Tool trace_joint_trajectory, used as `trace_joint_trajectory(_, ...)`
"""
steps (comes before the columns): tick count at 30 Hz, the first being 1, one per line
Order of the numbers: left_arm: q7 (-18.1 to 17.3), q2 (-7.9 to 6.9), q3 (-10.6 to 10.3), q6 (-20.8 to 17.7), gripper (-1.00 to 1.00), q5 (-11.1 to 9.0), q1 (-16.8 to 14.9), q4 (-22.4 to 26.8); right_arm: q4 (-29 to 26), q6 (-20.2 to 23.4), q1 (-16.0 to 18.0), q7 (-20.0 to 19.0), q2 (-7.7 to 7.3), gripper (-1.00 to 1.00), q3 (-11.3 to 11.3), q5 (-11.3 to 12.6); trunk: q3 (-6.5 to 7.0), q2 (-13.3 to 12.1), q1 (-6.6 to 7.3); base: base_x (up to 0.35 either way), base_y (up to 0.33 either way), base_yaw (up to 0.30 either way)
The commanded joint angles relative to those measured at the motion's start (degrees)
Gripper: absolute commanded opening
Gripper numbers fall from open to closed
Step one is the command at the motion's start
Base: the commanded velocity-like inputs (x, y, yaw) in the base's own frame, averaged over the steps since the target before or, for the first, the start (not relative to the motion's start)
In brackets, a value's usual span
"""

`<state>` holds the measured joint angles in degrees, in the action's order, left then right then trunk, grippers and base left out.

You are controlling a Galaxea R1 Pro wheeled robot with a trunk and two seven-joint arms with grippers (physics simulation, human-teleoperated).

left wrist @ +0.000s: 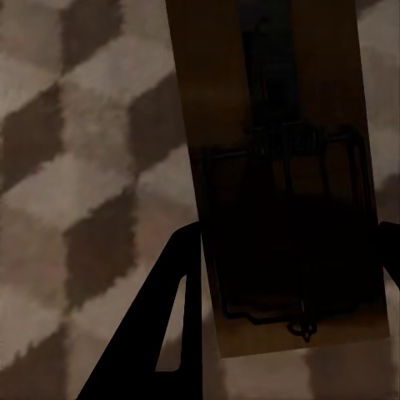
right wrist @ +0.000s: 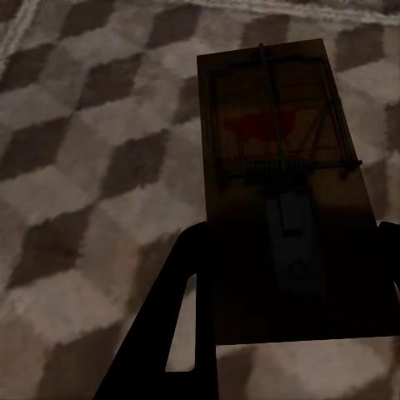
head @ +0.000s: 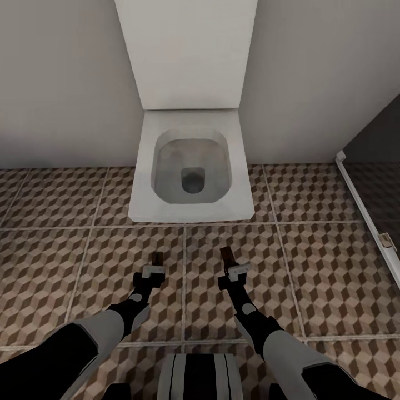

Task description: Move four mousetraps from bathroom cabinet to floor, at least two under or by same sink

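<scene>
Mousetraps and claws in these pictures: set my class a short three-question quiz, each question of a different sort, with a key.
1. True or false: each claw grips a mousetrap.
2. What white fixture stands ahead of the arms? A sink; B toilet; C bathtub.
3. Fill in: the red mark shows on the trap in the ____ wrist view.

Key:
1. True: left claw holds one mousetrap, right claw another.
2. B, the toilet.
3. Right.
</scene>
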<state>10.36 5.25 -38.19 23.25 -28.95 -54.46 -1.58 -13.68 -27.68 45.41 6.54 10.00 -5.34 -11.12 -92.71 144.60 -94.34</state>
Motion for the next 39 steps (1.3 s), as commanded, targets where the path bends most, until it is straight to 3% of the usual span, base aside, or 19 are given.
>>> trace_joint_trajectory(1, 0.4, 0.07, -0.5, 0.2, -1.00, -0.1, -0.1, -0.2, 0.1, 0.0, 0.0, 0.6, 0.00, -1.00, -0.2, -0.6, -0.03, 0.0, 0.01, 0.000, 0.000, 0.000)
trace_joint_trajectory(8, 0.4, 0.11, -0.5, 0.1, -1.00, -0.1, 0.0, -0.3, 0.1, 0.0, 0.0, 0.6, 0.00, -1.00, -0.2, -0.6, -0.69, 0.1, -0.07, 0.000, 0.000, 0.000)
trace_joint_trajectory(21, 0.4, 0.11, -0.5, 0.1, -1.00, -0.2, 0.1, -0.4, 0.1, 0.2, 0.0, 0.6, 0.00, -1.00, -0.2, -0.6, -0.69, 0.1, -0.07, 0.000, 0.000, 0.000)
trace_joint_trajectory(31, 0.3, 0.11, -0.5, 0.1, -1.00, -0.1, 0.2, -0.4, 0.1, 0.2, 0.0, 0.6, 0.00, -1.00, -0.2, -0.6, -2.91, 0.2, -0.33, 0.000, 0.000, 0.000)
trace_joint_trajectory(39, 0.3, 0.16, -0.5, 0.1, -1.00, -0.2, 0.2, -0.4, 0.1, 0.2, 0.0, 0.6, 0.00, -1.00, -0.2, -0.6, -2.91, 0.2, -0.33, 0.000, 0.000, 0.000)
